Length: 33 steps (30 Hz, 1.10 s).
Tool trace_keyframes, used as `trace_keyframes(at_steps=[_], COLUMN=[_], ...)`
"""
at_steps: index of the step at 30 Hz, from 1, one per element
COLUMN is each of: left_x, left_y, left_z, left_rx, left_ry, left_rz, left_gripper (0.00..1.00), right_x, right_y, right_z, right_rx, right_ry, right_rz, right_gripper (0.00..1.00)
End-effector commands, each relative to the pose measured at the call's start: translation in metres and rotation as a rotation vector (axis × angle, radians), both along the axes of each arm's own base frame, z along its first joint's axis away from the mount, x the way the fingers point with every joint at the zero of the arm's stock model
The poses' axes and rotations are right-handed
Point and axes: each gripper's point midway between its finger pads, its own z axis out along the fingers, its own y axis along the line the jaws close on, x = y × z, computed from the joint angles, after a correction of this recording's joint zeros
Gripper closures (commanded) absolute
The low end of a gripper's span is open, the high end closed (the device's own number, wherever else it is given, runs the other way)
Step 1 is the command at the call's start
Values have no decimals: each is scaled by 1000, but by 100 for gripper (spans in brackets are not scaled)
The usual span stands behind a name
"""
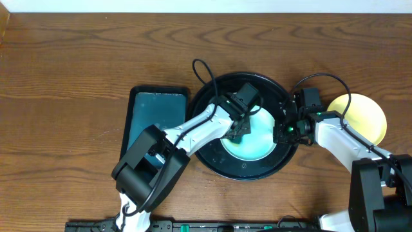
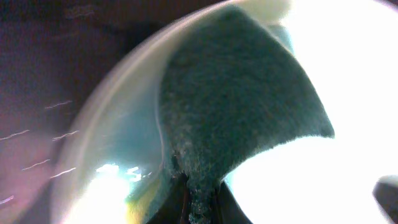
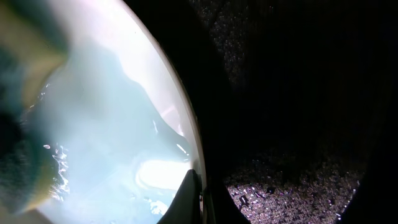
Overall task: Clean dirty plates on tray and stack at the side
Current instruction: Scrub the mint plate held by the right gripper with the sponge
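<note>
the black round tray [image 1: 243,170] sits mid-counter [image 1: 77,71], and one pale mint plate [image 1: 259,147] lies inside it, its face shiny with a wet teal film. the left pincer [image 1: 239,129] reaches in from the left and is clamped on a dark green sponge [image 2: 242,106], which in the left wrist view is pressed flat against the plate's inner surface close to the rim. the right pincer [image 1: 281,131] is at the plate's right edge, over the tray's rim. in the right wrist view two dark fingertips pinch the plate's rim, one on each side, with the wet tray floor just beside it. a pale yellow plate [image 1: 364,116] rests on the counter to the right of the tray, partly under the right arm. a dark teal rectangular tray [image 1: 151,109] lies just left of the black one.
</note>
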Motion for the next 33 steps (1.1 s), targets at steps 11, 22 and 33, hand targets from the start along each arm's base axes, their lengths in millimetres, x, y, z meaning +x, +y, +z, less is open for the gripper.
trace_keyframes(at_steps=[11, 22, 33], left_x=[-86, -103, -45], left_y=[-73, -80, 45], left_z=[-55, -47, -51], left_rx=[-272, -357, 211], left_ry=[403, 477, 210], left_rz=[-115, -226, 4], left_gripper=[92, 93, 93], right_x=[-13, -13, -12], right_y=[-18, -18, -18], right_z=[-19, -19, -19], right_rx=[-112, -113, -112], right_ry=[49, 47, 45], right_rz=[12, 16, 16], right_gripper=[99, 99, 99])
